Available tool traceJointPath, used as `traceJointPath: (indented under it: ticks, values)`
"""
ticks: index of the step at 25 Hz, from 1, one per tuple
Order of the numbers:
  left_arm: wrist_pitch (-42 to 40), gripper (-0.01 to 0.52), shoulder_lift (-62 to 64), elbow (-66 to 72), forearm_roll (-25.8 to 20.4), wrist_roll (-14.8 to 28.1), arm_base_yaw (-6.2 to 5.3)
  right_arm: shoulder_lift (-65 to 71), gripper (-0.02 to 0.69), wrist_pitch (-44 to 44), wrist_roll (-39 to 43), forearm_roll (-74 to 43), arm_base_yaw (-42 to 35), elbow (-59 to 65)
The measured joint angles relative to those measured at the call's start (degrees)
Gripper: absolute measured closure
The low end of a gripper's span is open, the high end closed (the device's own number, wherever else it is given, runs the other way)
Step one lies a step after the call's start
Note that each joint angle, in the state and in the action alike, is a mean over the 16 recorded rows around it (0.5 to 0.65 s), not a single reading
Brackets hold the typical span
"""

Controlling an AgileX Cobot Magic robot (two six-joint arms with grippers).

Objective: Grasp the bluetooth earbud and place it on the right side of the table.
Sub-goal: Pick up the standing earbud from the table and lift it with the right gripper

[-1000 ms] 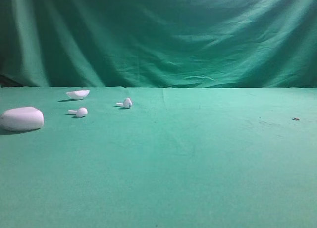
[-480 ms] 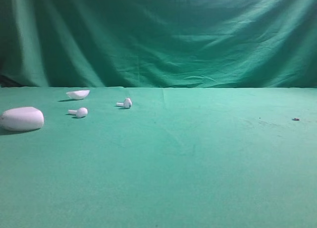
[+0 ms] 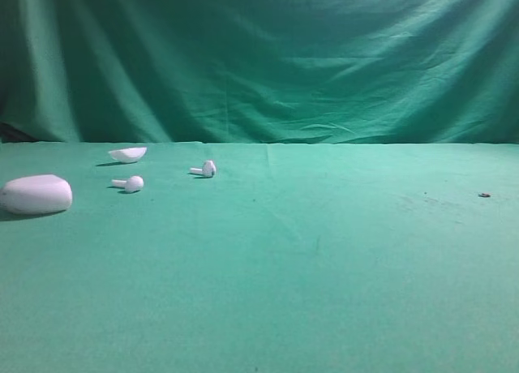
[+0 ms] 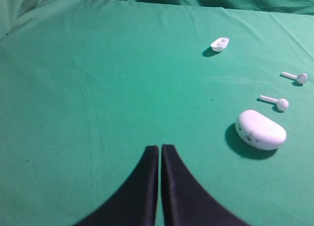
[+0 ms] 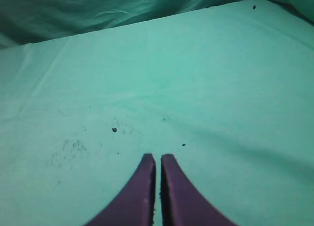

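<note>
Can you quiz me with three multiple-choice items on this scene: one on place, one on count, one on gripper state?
1. Where do the earbuds lie on the table in the high view?
A. left side
B. right side
C. front edge

2. How many earbuds are in view?
A. one
B. two
C. three

3. How does the left gripper stand?
A. shut, holding nothing
B. wide open
C. shut on an earbud

Answers:
1. A, since the near earbud and the far earbud both lie left of the middle, by the case and the shell.
2. B, since the left wrist view also shows just two, and.
3. A, since the left gripper has its tips together over bare cloth, apart from every white thing.
</note>
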Motion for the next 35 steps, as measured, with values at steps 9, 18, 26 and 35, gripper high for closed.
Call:
traceJointPath:
  ticks: [9, 18, 26, 35]
  values:
    - [0.0, 0.514, 0.0, 0.0, 0.0, 0.0, 0.0, 9.17, 0.665, 0.3, 0.3, 3.29, 0.0, -10.61]
    - [0.0, 0.514, 0.0, 0.0, 0.0, 0.0, 0.0, 32.11, 0.665, 16.73, -7.63, 3.26, 0.97, -28.49]
    - [0.0, 0.514, 0.0, 0.0, 0.0, 0.0, 0.0, 57.5, 0.665, 28.52, -18.42, 1.81, 8.44, -45.92]
    - [0.0, 0.514, 0.0, 0.0, 0.0, 0.0, 0.0, 86.05, 0.665, 37.93, -23.44, -2.07, 22.3, -68.37]
